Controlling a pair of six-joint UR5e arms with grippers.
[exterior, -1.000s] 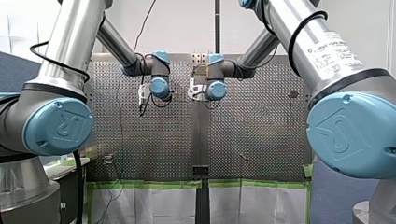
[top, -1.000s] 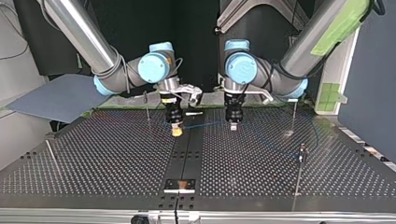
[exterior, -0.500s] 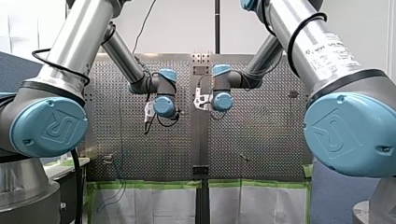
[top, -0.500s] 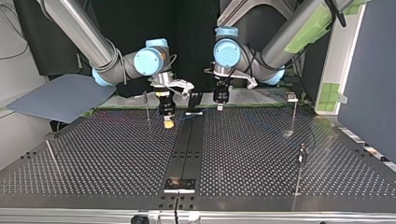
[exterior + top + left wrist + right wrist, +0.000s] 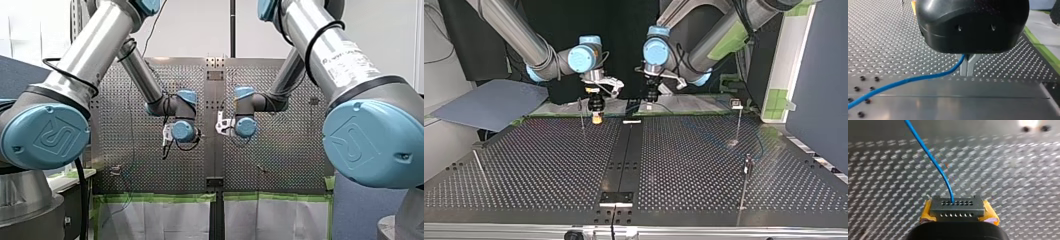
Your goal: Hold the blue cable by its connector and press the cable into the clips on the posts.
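Right gripper (image 5: 958,212): yellow pads (image 5: 926,212) are clamped on the metal connector (image 5: 957,206), which shows two rows of small holes on its face. The blue cable (image 5: 933,160) exits a hole in the upper row and runs ahead over the perforated table (image 5: 1010,182).

Left gripper (image 5: 967,67): metal fingers (image 5: 963,68) are closed tip to tip. The cable is pinched in the fork just above the tips, then trails off sideways, low over the table's bare centre strip (image 5: 973,100).

In the top view both grippers are held at the table's far edge. Thin posts (image 5: 738,122) stand on the table, one just beside the right gripper and the others well apart, two at that view's right and one at its left. One of these is topped by a clip (image 5: 736,104).

Versus 1 s ago: both grippers have been drawn slightly farther back at the far edge with the cable still gripped. The posts are unchanged.

Markings: a rounded-square logo is embossed on the blue joint caps (image 5: 50,137). A printed label (image 5: 345,60) is carried on the right arm's tube, but its text is not legible.
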